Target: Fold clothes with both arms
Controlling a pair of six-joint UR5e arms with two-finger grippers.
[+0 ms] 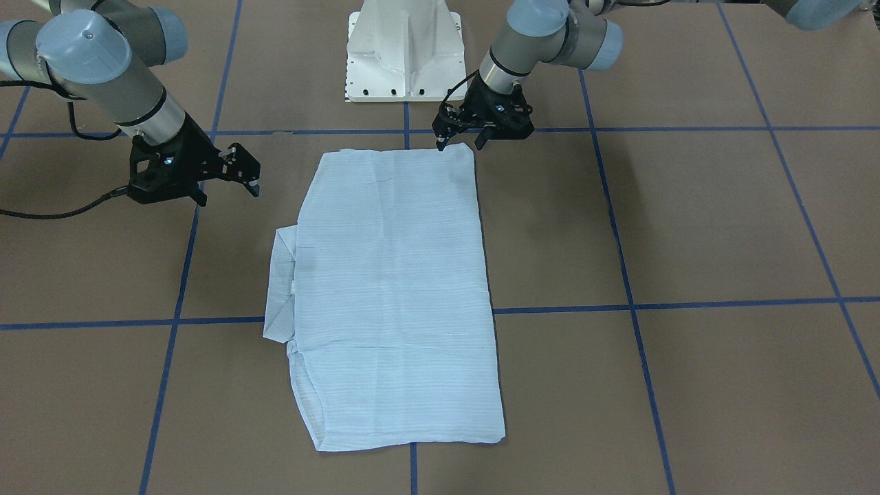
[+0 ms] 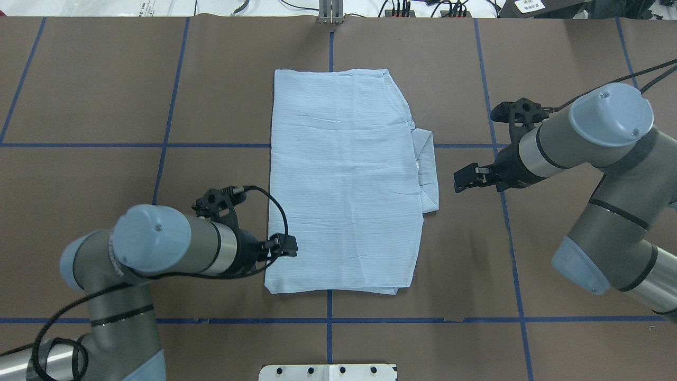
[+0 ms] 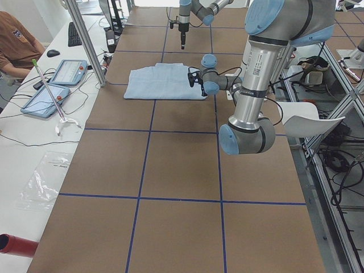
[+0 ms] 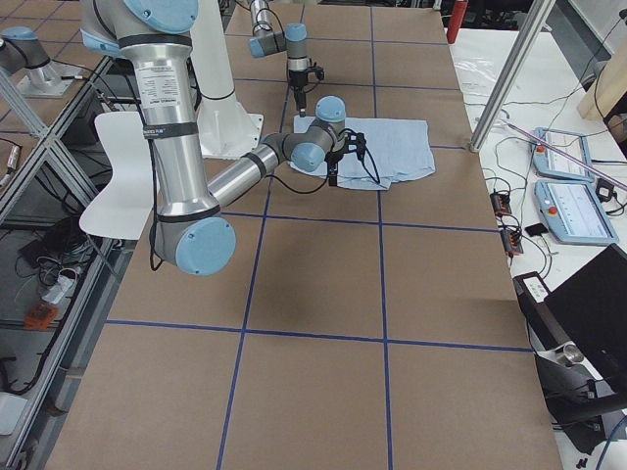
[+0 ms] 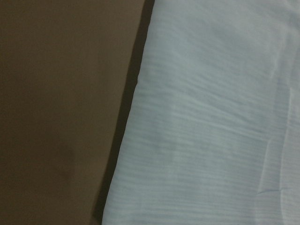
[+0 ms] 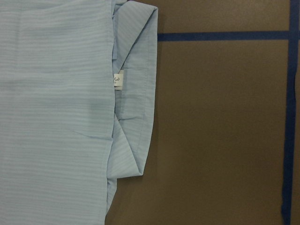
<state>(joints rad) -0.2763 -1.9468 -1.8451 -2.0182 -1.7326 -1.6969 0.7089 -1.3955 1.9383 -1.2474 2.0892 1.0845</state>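
Silver-grey tubular left arm (image 2: 211, 248) and right arm (image 2: 550, 145), light-blue joint caps (image 2: 613, 114), looping black cables (image 1: 41, 217), white pedestal (image 1: 404, 48)

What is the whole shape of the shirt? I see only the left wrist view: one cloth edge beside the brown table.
Observer: The shirt lies flat, folded into one long rectangle.
Operator: Where is its collar?
Observer: The collar sticks out on the right arm's side, with the white tag showing.
Operator: Is the right gripper holding it?
Observer: No. The right gripper is open, beside the collar and apart from the cloth.
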